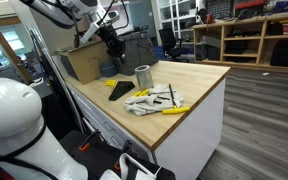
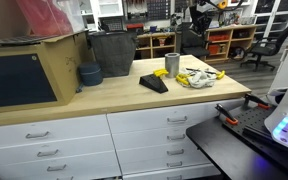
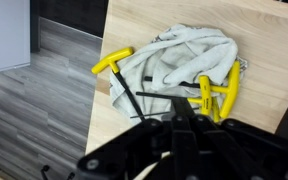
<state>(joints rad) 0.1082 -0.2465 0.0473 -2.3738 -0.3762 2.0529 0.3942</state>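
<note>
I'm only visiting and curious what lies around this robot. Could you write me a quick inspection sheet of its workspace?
Surface: wooden worktop on white drawers.
Job's things: pale cloth, crumpled near the worktop's edge; yellow-handled tools lie on and beside it.
Clutter: metal cup, black wedge, dark blue canister, dark bin, brown box.
Grippers: gripper shut, nothing seen in it; it hangs above the cloth.
Cables: black ones looping along the robot's arm.
Surroundings: workshop shelves, office chair, grey plank floor.
</note>
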